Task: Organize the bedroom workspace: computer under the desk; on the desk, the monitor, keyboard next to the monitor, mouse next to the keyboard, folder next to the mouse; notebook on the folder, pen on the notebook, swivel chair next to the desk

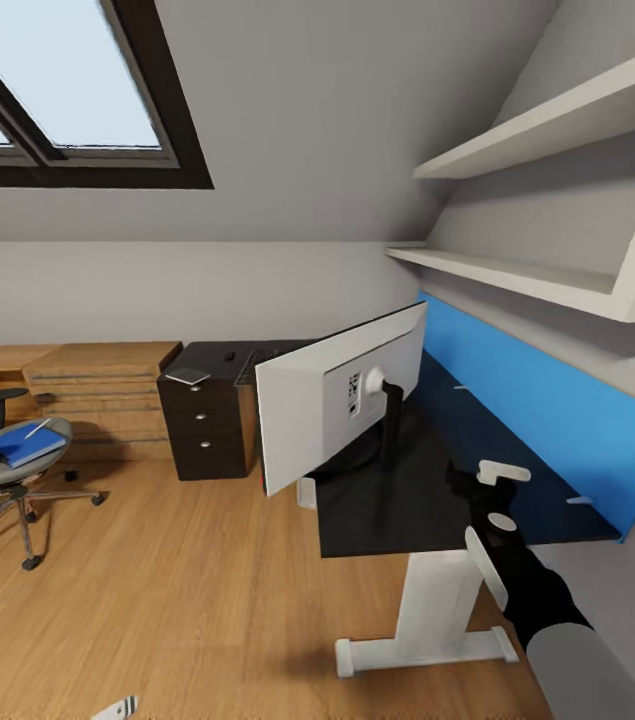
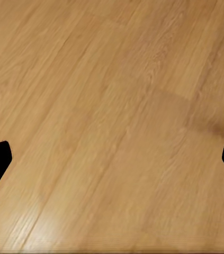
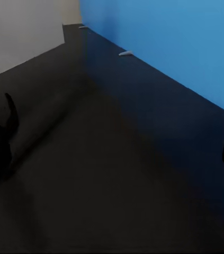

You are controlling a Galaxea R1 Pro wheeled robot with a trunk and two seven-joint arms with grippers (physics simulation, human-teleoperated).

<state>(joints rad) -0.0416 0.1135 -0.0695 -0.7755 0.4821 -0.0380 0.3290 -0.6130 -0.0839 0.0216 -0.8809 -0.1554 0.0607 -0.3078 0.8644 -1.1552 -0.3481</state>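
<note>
Monitor (image 1: 342, 400) upright on the black desk (image 1: 427, 500), back panel and stand toward the camera, screen turned toward the room. Blue back panel (image 1: 557, 400) along the desk's far edge, white shelves (image 1: 517, 270) above. Right gripper (image 1: 492, 497) over the near end of the desktop, just beside the monitor's stand; fingers spread, nothing between them, bare dark desktop (image 3: 117, 174) ahead in the right wrist view. Left gripper (image 2: 112, 159) aimed at the wooden floor (image 2: 112, 79), fingertips wide apart at the frame's edges, empty too.

Swivel chair (image 1: 2, 470) well apart from the desk, at the room's left, carrying the blue folder (image 1: 22, 445) with a thin pen-like stick on top; notebook hard to tell apart. Dark drawer cabinet (image 1: 207, 420) between chair and desk, a small flat item on it. Keyboard, mouse and computer not identifiable.

Probable step in hand: monitor settled on the desk, hand let go. Next, likely: back the right arm off without nudging the stand, then turn toward the chair for the folder.
</note>
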